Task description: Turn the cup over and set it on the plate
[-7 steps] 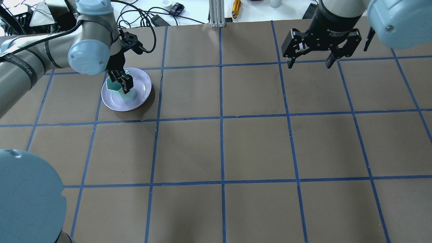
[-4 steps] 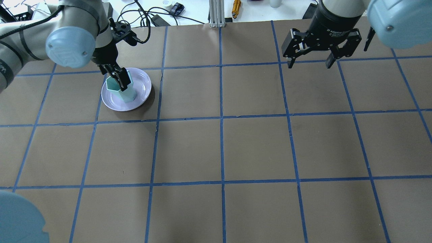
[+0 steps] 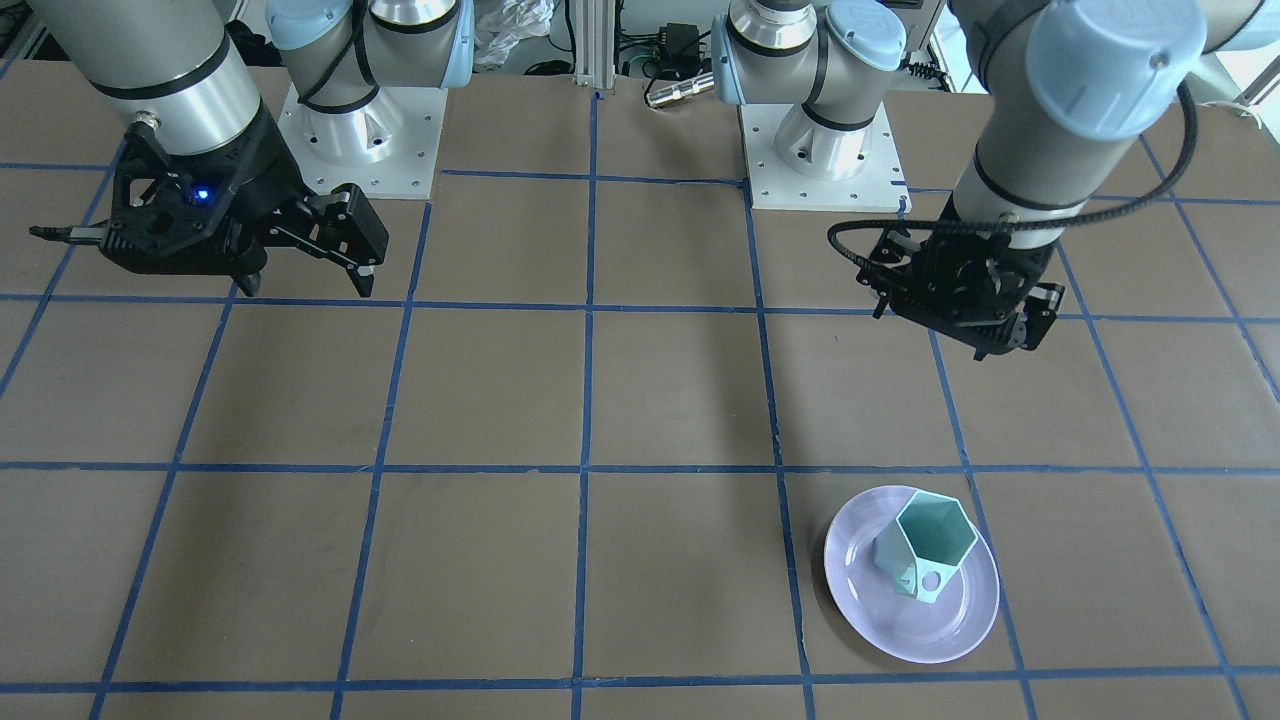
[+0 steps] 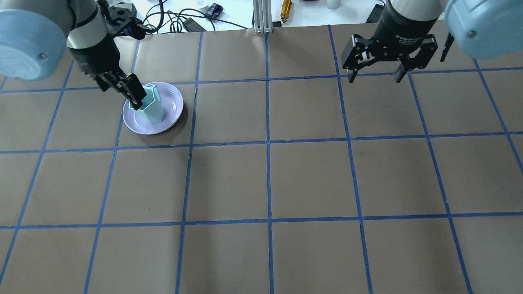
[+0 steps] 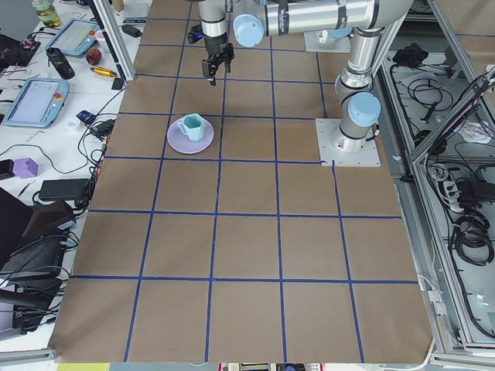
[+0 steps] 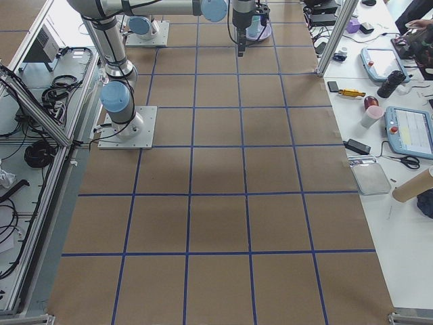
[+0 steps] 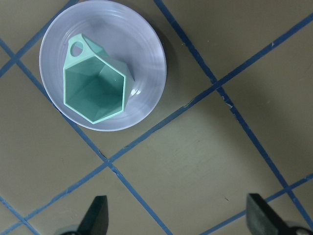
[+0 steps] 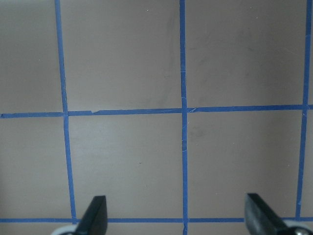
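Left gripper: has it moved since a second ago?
Yes. In the overhead view the left gripper has shifted from the plate's middle to its upper-left rim, leaving the cup.

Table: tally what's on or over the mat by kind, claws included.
cup: 1
plate: 1
claw: 2 (left claw, right claw, both open and empty)
Total: 4

This is a robotics lab. Two arms (image 3: 1030, 130) are bolted to a brown surface (image 4: 310, 179) gridded with blue tape (image 4: 269, 179). Cables (image 5: 462, 220) and control tablets (image 6: 409, 132) lie alongside.
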{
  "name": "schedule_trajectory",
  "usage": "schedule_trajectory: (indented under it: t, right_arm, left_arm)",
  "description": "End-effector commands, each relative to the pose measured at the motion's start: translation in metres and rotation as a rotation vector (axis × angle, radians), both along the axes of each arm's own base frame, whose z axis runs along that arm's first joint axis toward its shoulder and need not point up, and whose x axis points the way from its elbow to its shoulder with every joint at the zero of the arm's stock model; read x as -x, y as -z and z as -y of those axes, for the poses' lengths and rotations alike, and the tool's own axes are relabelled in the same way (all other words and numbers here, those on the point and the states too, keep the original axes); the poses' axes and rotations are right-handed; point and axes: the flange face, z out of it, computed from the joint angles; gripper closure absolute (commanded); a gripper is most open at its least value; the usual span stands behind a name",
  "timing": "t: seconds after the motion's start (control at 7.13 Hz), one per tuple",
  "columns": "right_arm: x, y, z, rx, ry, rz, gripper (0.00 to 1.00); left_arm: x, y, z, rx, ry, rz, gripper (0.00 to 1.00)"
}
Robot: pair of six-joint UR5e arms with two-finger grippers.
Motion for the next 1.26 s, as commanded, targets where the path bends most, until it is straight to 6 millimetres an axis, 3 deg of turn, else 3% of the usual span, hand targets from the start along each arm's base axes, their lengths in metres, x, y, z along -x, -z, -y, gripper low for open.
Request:
schedule_trajectory:
  t: [0.0,0.14,0.42,1.12]
  right_arm:
    - [0.000,0.000,0.000,0.000,0.000,0.000,0.00]
    - [0.000,0.000,0.000,0.000,0.000,0.000,0.00]
    - [0.000,0.000,0.000,0.000,0.000,0.000,0.00]
    - [0.000,0.000,0.001,0.011,-0.002,0.000,0.00]
  left_arm:
    - [0.008,-0.041,-0.036,0.056,-0.211,-0.046,0.01]
    - [0.010,-0.052,-0.043,0.081,-0.298,-0.069,0.00]
    - [0.012,-0.046,-0.049,0.058,-0.447,-0.070,0.00]
    - [0.014,-0.041,-0.037,0.053,-0.499,-0.099,0.00]
